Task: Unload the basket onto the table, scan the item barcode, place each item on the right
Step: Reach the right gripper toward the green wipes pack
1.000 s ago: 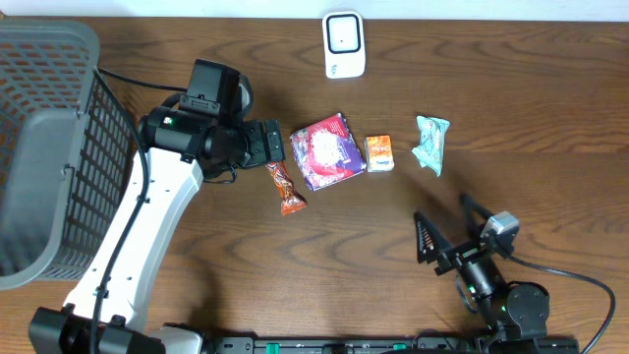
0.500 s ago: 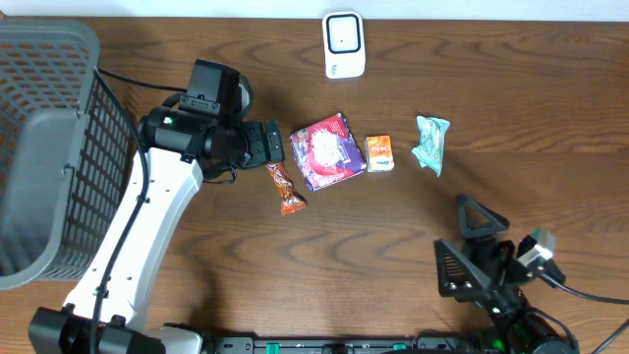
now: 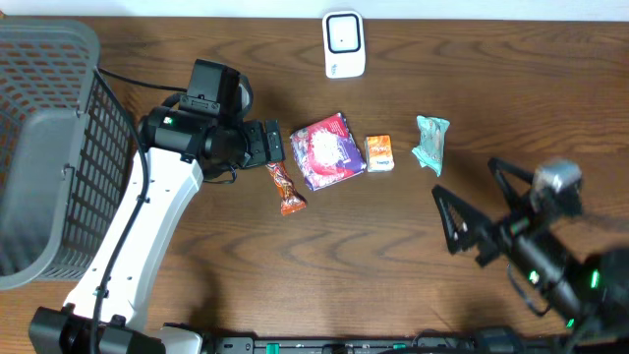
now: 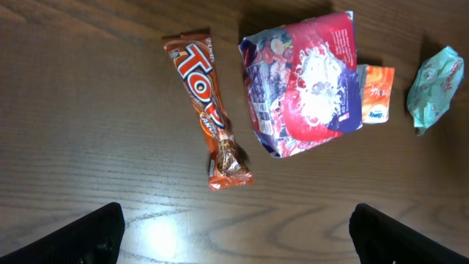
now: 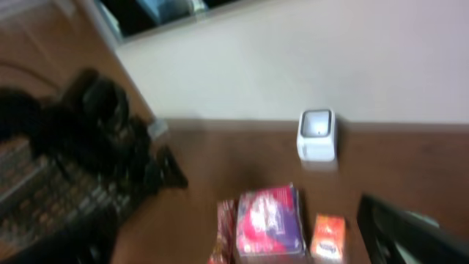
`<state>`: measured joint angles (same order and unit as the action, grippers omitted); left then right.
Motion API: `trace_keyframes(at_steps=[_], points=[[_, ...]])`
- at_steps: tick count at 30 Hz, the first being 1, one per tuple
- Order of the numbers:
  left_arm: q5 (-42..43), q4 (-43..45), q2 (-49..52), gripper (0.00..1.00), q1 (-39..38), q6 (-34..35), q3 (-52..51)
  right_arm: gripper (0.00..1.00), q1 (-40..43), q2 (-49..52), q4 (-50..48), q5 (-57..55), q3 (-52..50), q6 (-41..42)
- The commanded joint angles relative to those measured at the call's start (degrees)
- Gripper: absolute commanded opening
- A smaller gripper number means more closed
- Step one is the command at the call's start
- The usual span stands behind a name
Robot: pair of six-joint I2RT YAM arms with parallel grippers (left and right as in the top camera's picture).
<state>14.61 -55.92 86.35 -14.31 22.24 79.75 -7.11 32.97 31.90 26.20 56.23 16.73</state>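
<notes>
Near the table's back edge stands the white barcode scanner, also in the blurred right wrist view. Four items lie in a row mid-table: an orange candy bar, a pink and purple packet, a small orange box and a teal wrapper. My left gripper hovers just left of the candy bar, open and empty. Raised at the lower right, my right gripper is open and empty too, and it points toward the items.
A grey mesh basket fills the left side of the table. A black cable loops from the left arm's wrist past the basket's edge and back along the arm. A pale wall rises behind the scanner in the right wrist view.
My right arm has swung from the front edge up and to the right, lifting its open gripper. The left arm and all items have stayed put.
</notes>
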Motion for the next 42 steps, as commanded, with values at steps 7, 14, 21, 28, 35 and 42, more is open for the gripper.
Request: trace_keyframes(at_steps=[7,14,21,28,35,42], points=[[-0.8,-0.2,-0.6,0.98,0.3,-0.6,0.2,0.99,-0.5,27.8,32.7,3.1,25.6,-14.2],[-0.8,-0.2,-0.6,0.98,0.3,-0.6,0.2,0.99,-0.5,38.4,40.4,6.3,26.2,-14.2],[-0.8,-0.2,-0.6,0.98,0.3,-0.6,0.2,0.99,-0.5,42.8,39.3,5.7,26.2,-14.2],[-0.8,-0.2,-0.6,0.98,0.3,-0.6,0.2,0.99,-0.3,46.0,34.5,-10.9,26.1,-12.9],[-0.8,-0.2,-0.6,0.98,0.3,-0.6,0.2,0.99,0.6,49.5,29.9,-23.7,26.1,-3.9],[-0.8,-0.2,-0.6,0.98,0.3,-0.6,0.2,0.99,0.6,51.8,22.5,-23.7,25.3,-3.9]])
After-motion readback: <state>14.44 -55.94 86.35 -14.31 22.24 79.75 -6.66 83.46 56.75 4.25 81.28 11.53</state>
